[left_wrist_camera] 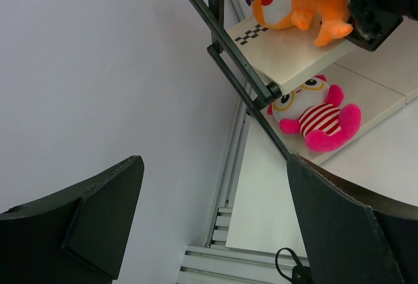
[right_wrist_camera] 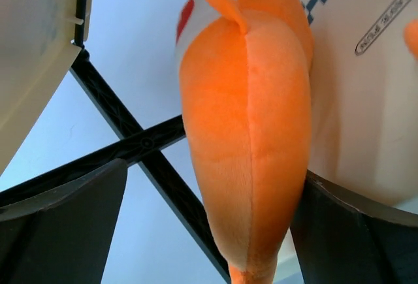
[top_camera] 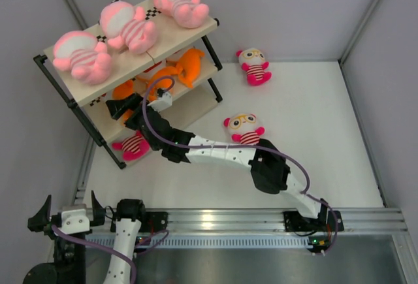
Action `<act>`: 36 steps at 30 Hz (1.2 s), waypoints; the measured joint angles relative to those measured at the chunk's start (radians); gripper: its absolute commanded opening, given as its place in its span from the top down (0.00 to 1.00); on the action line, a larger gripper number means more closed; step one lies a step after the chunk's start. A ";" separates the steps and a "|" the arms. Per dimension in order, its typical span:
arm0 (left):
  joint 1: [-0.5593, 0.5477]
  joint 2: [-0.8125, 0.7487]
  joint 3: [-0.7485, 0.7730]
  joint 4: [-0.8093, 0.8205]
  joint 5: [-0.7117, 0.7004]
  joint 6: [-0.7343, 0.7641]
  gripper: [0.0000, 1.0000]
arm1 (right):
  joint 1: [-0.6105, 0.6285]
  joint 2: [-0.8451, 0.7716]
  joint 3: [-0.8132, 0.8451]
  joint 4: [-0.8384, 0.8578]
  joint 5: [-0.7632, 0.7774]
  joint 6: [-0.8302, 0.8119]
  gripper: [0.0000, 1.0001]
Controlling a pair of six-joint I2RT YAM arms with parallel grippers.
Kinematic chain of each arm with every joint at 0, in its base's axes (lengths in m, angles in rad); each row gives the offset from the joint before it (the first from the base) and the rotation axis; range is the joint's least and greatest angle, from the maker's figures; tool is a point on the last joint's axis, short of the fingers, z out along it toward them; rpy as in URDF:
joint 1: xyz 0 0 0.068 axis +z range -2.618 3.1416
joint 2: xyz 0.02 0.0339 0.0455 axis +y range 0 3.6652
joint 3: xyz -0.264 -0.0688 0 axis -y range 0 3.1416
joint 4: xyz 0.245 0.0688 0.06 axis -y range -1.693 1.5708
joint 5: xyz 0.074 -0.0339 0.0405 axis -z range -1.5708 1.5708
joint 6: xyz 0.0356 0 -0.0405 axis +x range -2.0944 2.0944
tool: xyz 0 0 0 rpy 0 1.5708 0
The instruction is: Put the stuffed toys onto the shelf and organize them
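Nearest you, at the near-left corner of the tabletop point(top_camera: 326, 134), your left gripper point(left_wrist_camera: 215, 163) sits with its two fingers spread wide and nothing between them. Its wrist camera looks along the left edge toward the shelf point(top_camera: 189, 32), which stands at an angle in the far-left corner.

Your right arm point(top_camera: 222, 152) reaches from its base at the near edge across the table to that shelf, and your right gripper point(right_wrist_camera: 215, 170) is in at the middle board. Its fingers are apart, one on each side of an orange toy point(right_wrist_camera: 248, 134). The finger on the right of the wrist view looks to touch the plush, but a clear gap shows on the other side, so nothing is clamped. A second orange toy point(top_camera: 187, 64) lies on the same board, toward the shelf's right end.

On the top board, three pale pink toys point(top_camera: 127, 26) lie in a row. On the bottom board, a striped doll point(left_wrist_camera: 320, 119) lies face up, below the right gripper.

Two more dolls lie on the tabletop, off the shelf. The far doll point(top_camera: 253, 66) is near the far edge, just right of the shelf. The middle doll point(top_camera: 243, 127) is about the centre of the table, right against your right arm; you cannot tell from above whether they touch.
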 measured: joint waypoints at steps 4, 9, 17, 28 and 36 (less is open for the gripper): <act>0.000 0.000 0.004 0.000 0.000 -0.003 0.03 | 0.020 -0.045 -0.013 -0.035 0.051 -0.105 0.01; 0.002 0.000 0.007 0.000 0.002 -0.003 0.03 | 0.053 -0.145 -0.092 -0.096 0.098 -0.156 0.00; 0.007 0.000 0.014 -0.001 0.021 -0.010 0.03 | 0.058 -0.219 -0.174 -0.136 0.111 -0.142 0.01; 0.010 0.000 0.036 -0.007 0.026 -0.011 0.03 | 0.044 -0.122 -0.036 -0.164 0.079 -0.125 0.11; 0.011 0.000 0.044 -0.008 0.026 -0.010 0.03 | 0.026 -0.113 -0.051 -0.216 0.035 -0.141 0.03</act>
